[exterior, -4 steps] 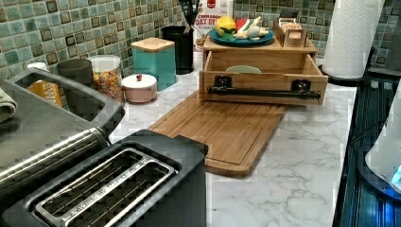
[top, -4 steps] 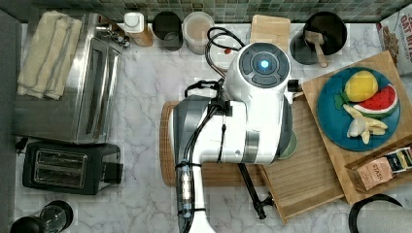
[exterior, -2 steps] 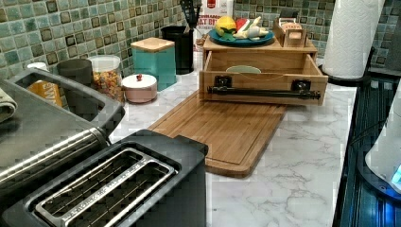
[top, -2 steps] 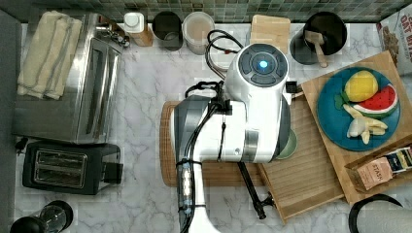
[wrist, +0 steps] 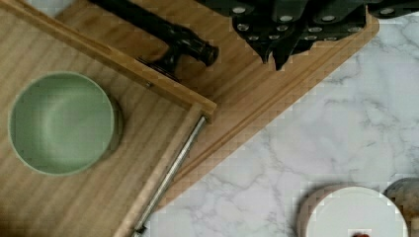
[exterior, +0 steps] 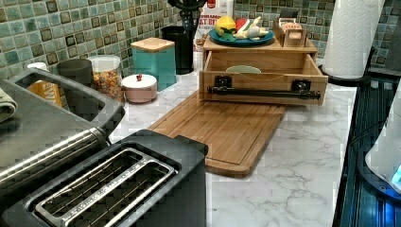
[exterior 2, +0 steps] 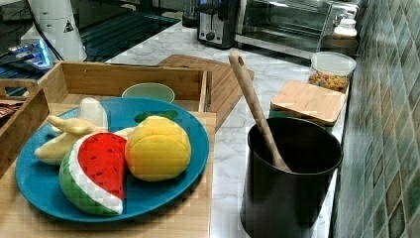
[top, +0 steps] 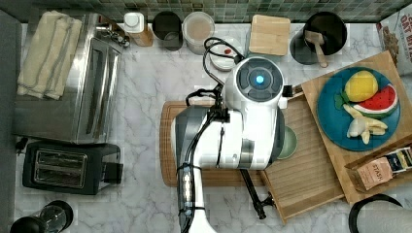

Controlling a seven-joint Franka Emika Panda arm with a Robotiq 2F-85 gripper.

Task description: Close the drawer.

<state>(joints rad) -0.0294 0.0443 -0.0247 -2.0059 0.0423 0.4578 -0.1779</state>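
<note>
The drawer (top: 311, 165) is a shallow light-wood tray that stands pulled out of its wooden stand, over the end of a cutting board. Its black bar handle (exterior: 262, 92) runs across the front. A green bowl (wrist: 62, 123) sits inside it. My arm (top: 243, 126) hangs over the drawer's handle side in the top view and covers part of it. In the wrist view my gripper (wrist: 275, 63) is shut on nothing, its tips above the cutting board just outside the drawer's front corner, near the handle's end (wrist: 197, 47).
A bamboo cutting board (exterior: 227, 130) lies in front of the drawer. On the stand sit a blue plate of toy fruit (top: 357, 109) and a tea box (top: 384, 170). Jars, a teal canister (exterior: 153, 59), a utensil pot (top: 318, 36), a toaster (top: 68, 165) and a paper towel roll (exterior: 352, 35) ring the counter.
My arm has moved down a little. The drawer has stayed where it was.
</note>
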